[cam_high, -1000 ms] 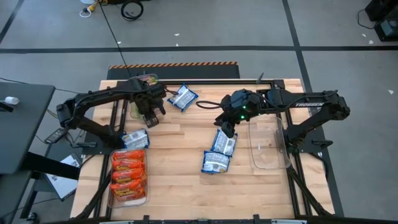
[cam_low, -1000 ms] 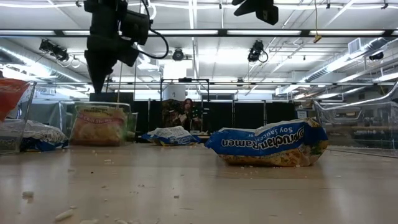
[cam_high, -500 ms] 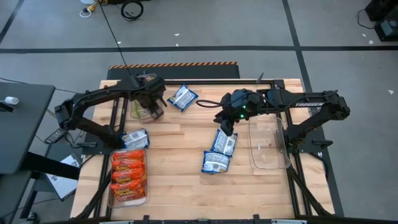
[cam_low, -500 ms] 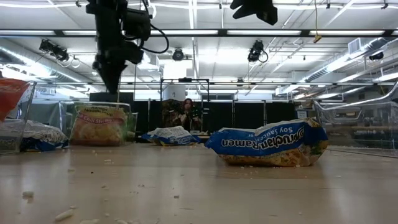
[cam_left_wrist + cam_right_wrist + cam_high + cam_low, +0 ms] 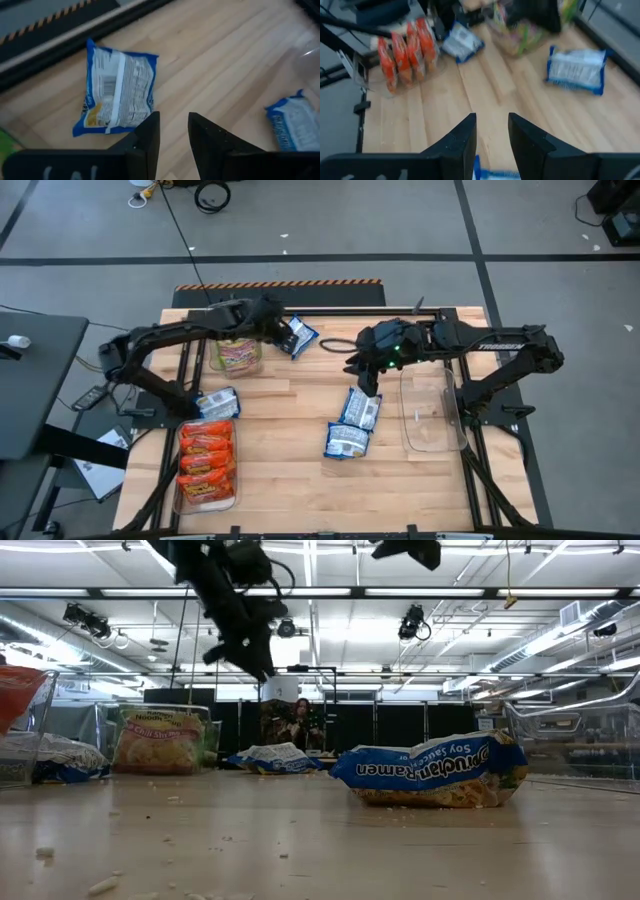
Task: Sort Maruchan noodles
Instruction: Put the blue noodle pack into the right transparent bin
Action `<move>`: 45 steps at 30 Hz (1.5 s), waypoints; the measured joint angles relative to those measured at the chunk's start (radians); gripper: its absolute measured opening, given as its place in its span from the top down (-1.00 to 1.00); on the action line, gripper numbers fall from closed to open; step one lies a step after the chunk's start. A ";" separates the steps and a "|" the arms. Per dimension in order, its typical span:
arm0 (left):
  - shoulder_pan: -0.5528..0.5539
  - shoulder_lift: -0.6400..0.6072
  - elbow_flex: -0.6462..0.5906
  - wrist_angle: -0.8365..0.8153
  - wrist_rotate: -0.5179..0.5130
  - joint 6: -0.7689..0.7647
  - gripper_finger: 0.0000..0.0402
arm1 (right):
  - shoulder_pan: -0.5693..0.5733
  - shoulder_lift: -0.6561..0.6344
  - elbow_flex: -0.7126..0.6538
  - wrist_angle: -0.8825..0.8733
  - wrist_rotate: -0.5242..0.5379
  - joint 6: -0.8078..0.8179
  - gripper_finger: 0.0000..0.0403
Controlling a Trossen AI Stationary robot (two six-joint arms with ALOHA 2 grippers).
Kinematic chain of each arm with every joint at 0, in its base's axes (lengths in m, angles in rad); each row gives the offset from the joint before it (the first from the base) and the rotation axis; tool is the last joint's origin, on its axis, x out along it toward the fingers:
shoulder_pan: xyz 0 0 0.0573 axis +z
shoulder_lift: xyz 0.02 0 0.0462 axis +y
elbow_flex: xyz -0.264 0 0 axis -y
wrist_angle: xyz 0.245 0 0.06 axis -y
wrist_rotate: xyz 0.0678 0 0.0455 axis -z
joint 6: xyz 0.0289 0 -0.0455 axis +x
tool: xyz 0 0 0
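Observation:
Maruchan noodle packets lie flat on the wooden table. One blue-white packet (image 5: 298, 337) (image 5: 117, 92) rests near the far edge, and my left gripper (image 5: 279, 330) (image 5: 173, 131) hovers just left of it, open, slanting down, nothing between its fingers. Two more blue-white packets (image 5: 360, 408) (image 5: 347, 440) lie mid-table. My right gripper (image 5: 366, 376) (image 5: 492, 134) hangs open high over them, touching nothing. A green-pink packet (image 5: 238, 353) sits in a clear bin, several orange-red packets (image 5: 205, 464) fill another bin, and a further blue-white packet (image 5: 218, 402) lies at the left.
An empty clear bin (image 5: 432, 412) stands at the table's right side. Crumbs dot the near tabletop (image 5: 100, 885). Bare wood lies between the middle packets and the orange-packet bin. A person (image 5: 298, 720) shows far off in the room behind.
My left gripper has swung from above the green-pink packet's bin toward the table's far right, to the blue-white packet near the far edge. It has tipped from pointing down to slanting and has rolled. The bin's packet now shows uncovered.

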 joint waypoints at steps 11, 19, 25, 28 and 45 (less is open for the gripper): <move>0.002 0.347 0.248 -0.185 -0.105 0.110 0.48 | -0.100 -0.033 0.098 -0.024 0.018 -0.259 0.41; 0.064 0.487 0.347 -0.241 -0.021 0.146 0.40 | -0.222 -0.040 0.099 -0.092 -0.029 -0.403 0.41; 0.075 0.508 0.348 -0.228 -0.034 0.149 0.13 | -0.314 -0.040 0.099 -0.142 -0.085 -0.438 0.41; 0.076 0.532 0.347 -0.222 -0.070 0.151 0.02 | -0.348 -0.040 0.099 -0.160 -0.116 -0.463 0.41; 0.086 0.524 0.346 -0.226 0.050 0.150 0.94 | -0.374 -0.060 0.099 -0.253 -0.170 -0.611 0.41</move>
